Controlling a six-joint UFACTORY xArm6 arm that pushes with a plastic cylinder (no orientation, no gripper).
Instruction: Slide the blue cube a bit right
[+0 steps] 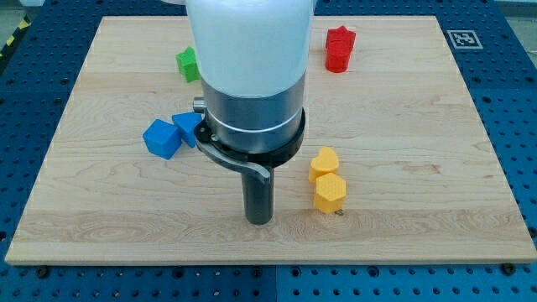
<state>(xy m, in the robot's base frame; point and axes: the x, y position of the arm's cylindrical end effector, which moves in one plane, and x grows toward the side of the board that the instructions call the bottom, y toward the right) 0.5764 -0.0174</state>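
We're in the approach: my tip (pixel 258 220) sits well right of the blue cube (pixel 162 138) (no pincer here), so next we circle to its left.

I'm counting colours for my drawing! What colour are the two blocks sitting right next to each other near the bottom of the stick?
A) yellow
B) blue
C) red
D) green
A: the yellow heart-shaped block and the yellow hexagonal block touch each other, just to the view's right of my tip.

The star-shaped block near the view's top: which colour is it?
Red, shown in the camera view.
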